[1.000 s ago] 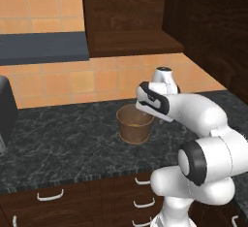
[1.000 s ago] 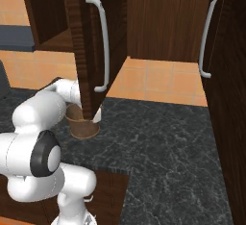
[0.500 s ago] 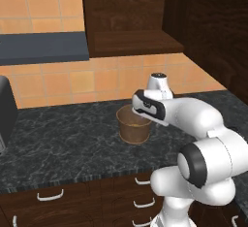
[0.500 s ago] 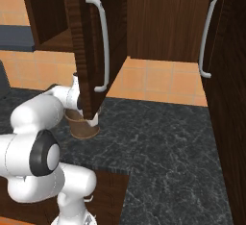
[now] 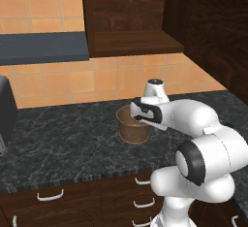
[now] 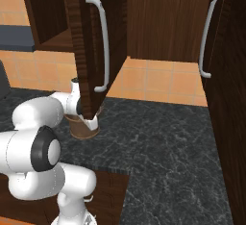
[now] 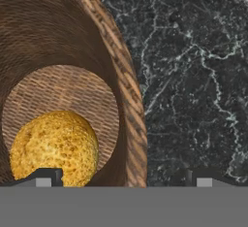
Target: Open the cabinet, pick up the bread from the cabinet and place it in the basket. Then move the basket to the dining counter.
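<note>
The round brown basket stands on the black marbled worktop. A golden round bread lies on its woven floor. My gripper is open and hangs low over the basket's rim, one fingertip inside the basket by the bread, the other outside over the stone. The cabinet above is open, and its shelf is bare. Its door, with a silver bar handle, stands swung out in front of the hand and part of the basket. The dining counter is out of view.
A dark appliance sits at the worktop's left end under a dark blue hood. Drawers with white handles run below the front edge. A second tall cabinet with a bar handle stands to the right.
The hand has come down and slightly left onto the basket's rim. The jaws have stayed wide apart, and the basket and bread have not moved.
</note>
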